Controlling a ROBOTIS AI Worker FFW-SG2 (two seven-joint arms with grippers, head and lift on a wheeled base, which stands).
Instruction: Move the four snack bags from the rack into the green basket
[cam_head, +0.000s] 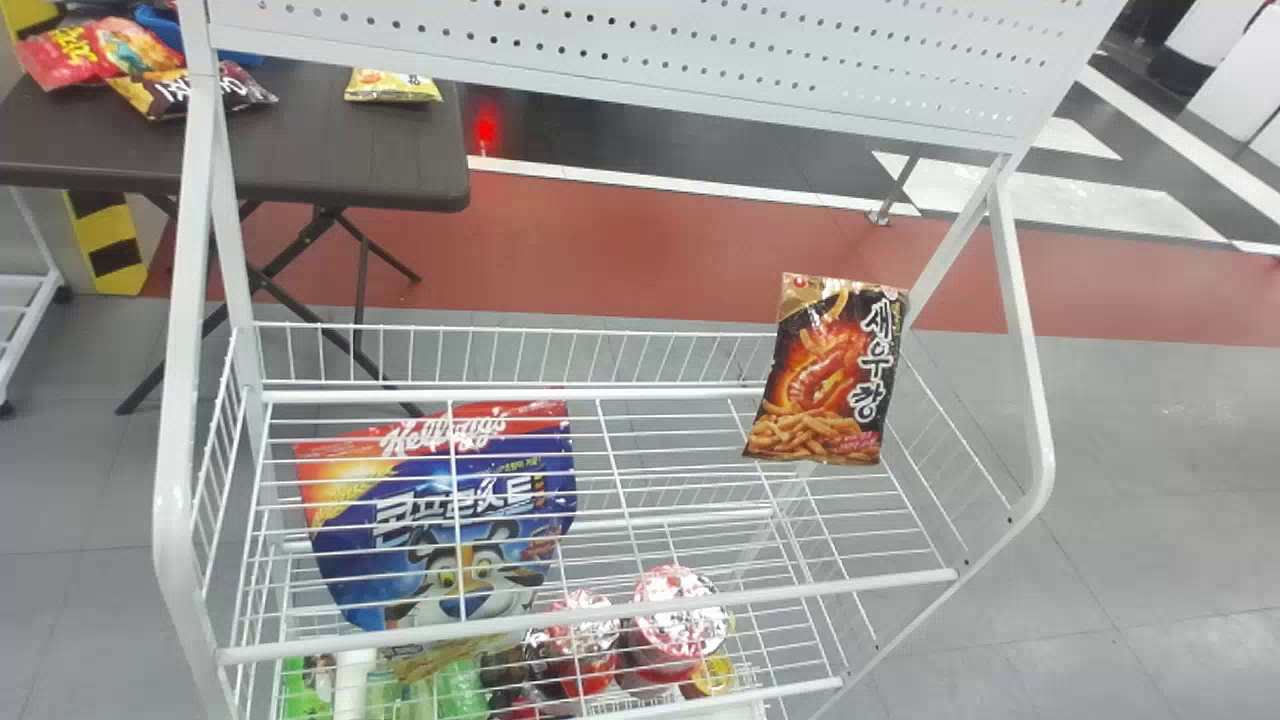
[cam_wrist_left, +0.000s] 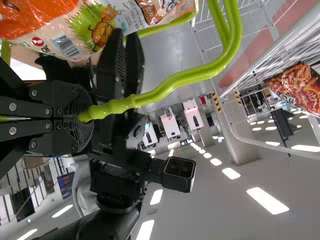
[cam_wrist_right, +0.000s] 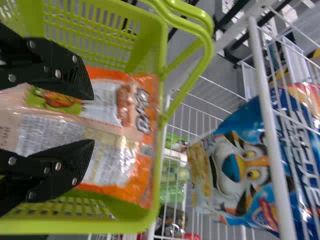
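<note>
Facing the white wire rack (cam_head: 600, 610), wide across the head view. Holding the green basket (cam_wrist_right: 162, 60) just beside the rack, with the left gripper (cam_wrist_left: 84, 119) clamped on its handle (cam_wrist_left: 190, 75). Behind the rack's wires on the left, showing a big blue cereal bag (cam_head: 440, 510). With the right gripper (cam_wrist_right: 93, 119) partly open, hovering over orange-edged snack packaging (cam_wrist_right: 120, 165) inside the basket; impossible to tell whether touching. At the rack's right end, showing a black snack bag (cam_head: 830, 370), nearly upright, slightly tilted.
</note>
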